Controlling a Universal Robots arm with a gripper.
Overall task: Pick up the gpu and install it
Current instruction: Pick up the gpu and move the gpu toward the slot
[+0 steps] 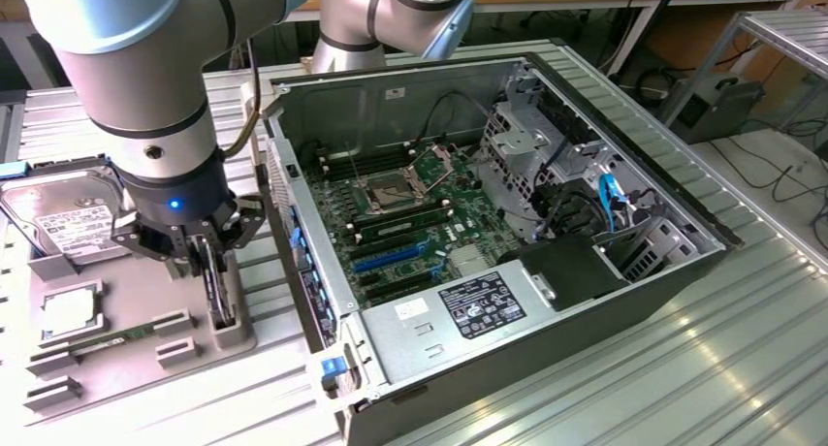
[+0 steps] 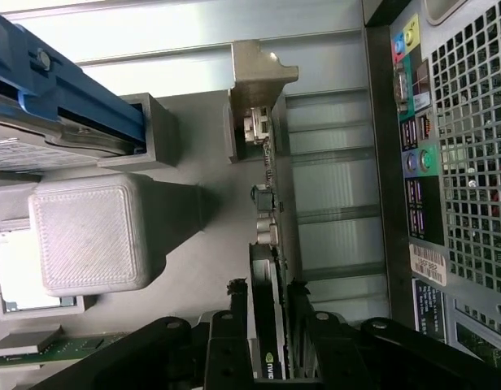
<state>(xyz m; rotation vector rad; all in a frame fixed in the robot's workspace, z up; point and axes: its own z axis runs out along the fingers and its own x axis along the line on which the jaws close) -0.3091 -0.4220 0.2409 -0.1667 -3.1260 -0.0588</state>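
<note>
Now, exterior step: the pick-up is in hand; my gripper (image 1: pixel 211 267) hangs low over the grey fixture tray (image 1: pixel 130 368), beside the open computer case (image 1: pixel 336 107).
Exterior gpu: the gpu (image 1: pixel 223 305) stands on edge in its holder on the tray, right under me, not lifted.
Exterior case: the blue slots (image 1: pixel 388 260) on the board lie bare, so nothing is installed.
Wrist fingers: my fingertips (image 2: pixel 237 286) stand parted, one on each side of the gpu (image 2: pixel 269 341) at its upper edge; I grip nothing yet.
Wrist bracket: its silver bracket (image 2: pixel 263 187) ends at the grey post (image 2: pixel 259 73).
Next move calls for: a square, firm pinch on the card, I judge, and a lift straight clear of the posts.
</note>
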